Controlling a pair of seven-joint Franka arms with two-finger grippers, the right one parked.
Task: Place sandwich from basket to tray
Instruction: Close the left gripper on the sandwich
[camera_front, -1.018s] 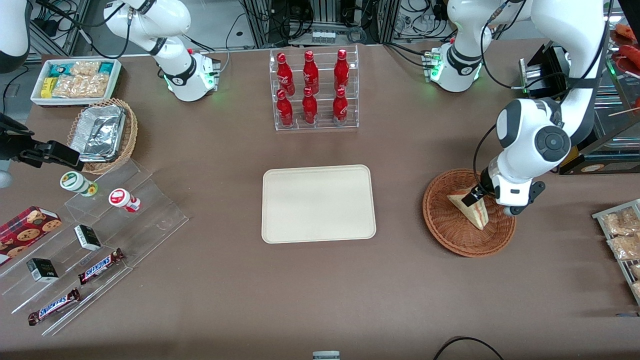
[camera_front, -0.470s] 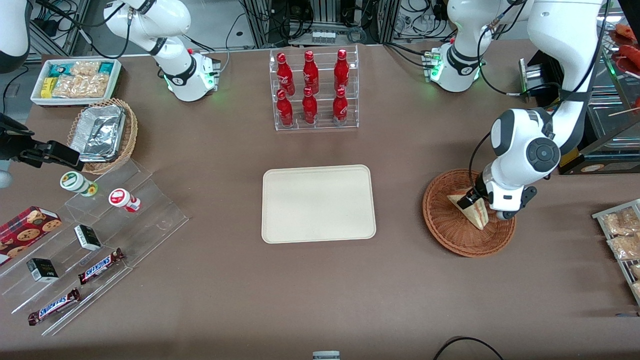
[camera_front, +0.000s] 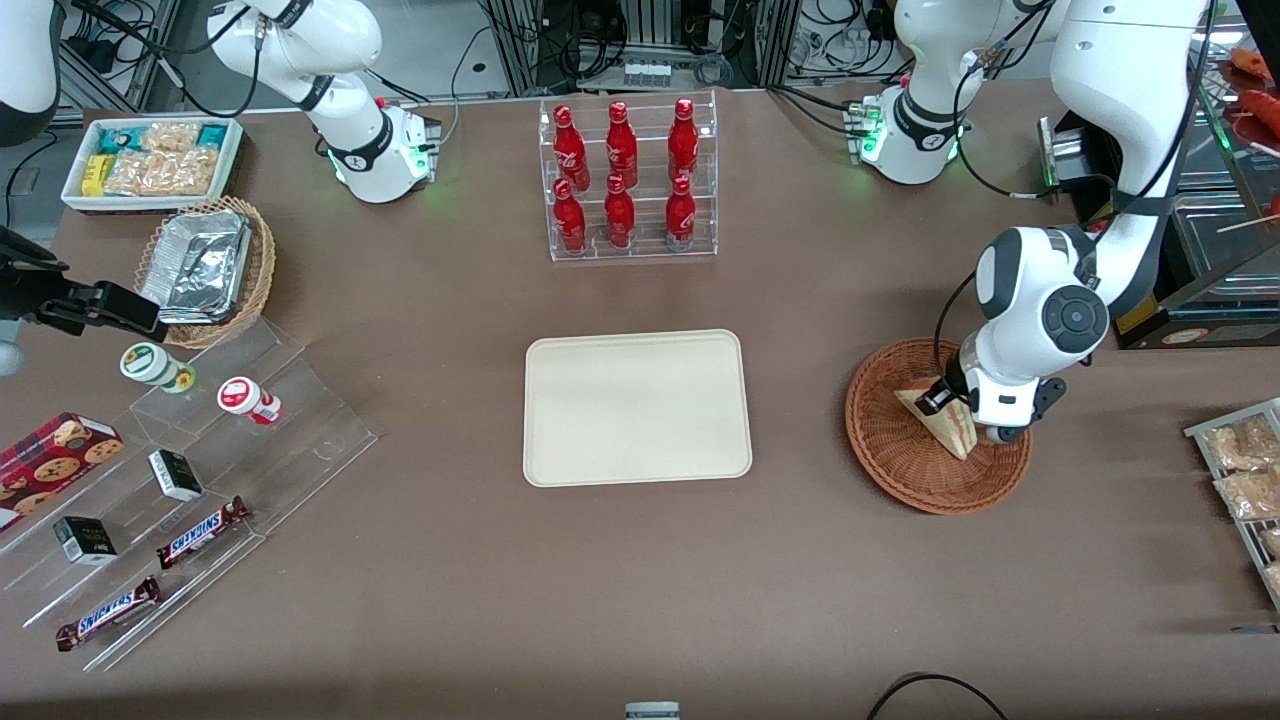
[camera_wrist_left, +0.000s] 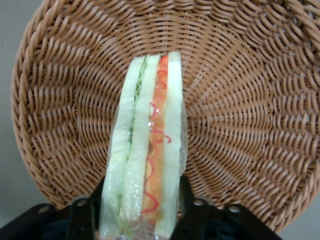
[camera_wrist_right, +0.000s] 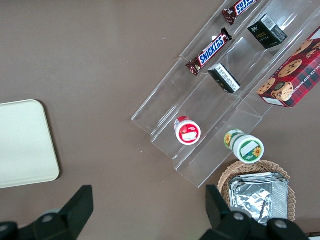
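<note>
Toward the working arm's end of the brown worktop (camera_front: 800, 560), the round, shallow, reddish-brown wicker basket (camera_front: 900, 450) holds the small triangular sandwich (camera_front: 945, 425) of pale bread, clear-wrapped, with red, orange and green filling along its edge. It stands on edge on the weave, and the left arm's black pincer (camera_front: 945, 395) has come down over it. From the wrist camera, the pincer (camera_wrist_left: 137, 210) has its two fingers (camera_wrist_left: 82, 220) pressed against the bread faces, one on each side, closed onto the sandwich (camera_wrist_left: 147, 150), with the basket (camera_wrist_left: 250, 100) spread beneath. Beside the basket, toward the middle of the worktop and well apart from it, lies the flat cream-coloured rectangular tray (camera_front: 637, 407) with rounded corners. Six red bottles (camera_front: 620, 180) stand in a clear rack farther from the front camera than the tray.
</note>
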